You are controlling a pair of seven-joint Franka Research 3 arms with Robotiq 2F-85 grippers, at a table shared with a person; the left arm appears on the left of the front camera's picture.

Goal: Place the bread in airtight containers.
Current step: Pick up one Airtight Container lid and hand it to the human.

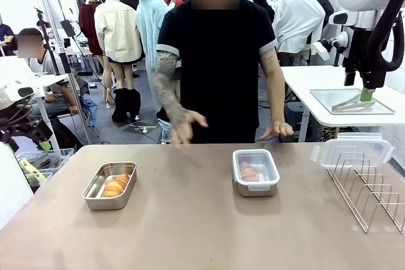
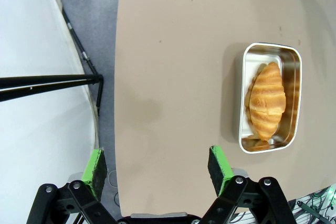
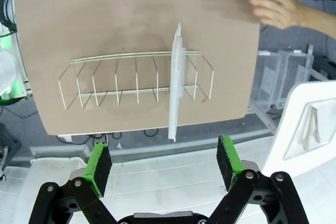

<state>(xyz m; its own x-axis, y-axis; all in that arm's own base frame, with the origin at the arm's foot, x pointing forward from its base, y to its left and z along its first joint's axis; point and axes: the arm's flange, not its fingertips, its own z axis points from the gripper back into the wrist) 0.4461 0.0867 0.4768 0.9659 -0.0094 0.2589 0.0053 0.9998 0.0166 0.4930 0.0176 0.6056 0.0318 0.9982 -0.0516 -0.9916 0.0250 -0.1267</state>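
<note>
Croissants: one lying in open steel box (image 1: 110,185) at lower left of front view, croissant (image 1: 116,185) uncovered; 2nd croissant (image 1: 248,172) sitting in lidded box (image 1: 255,171) at centre-right. Spare lid (image 1: 352,152) is standing in wire rack (image 1: 373,188), right edge. Judged light, soft, flaky; gripping gently across mid-body w/ low force. Left claw (image 2: 157,165) is hanging w/ pads apart over desk (image 2: 173,66); right claw (image 3: 165,161) likewise spread. Left wrist view is giving pastry ridges; right wrist view is giving lid (image 3: 175,77) edge-on in the rack (image 3: 136,80), plus person's hand (image 3: 273,3) at upper right.
</note>
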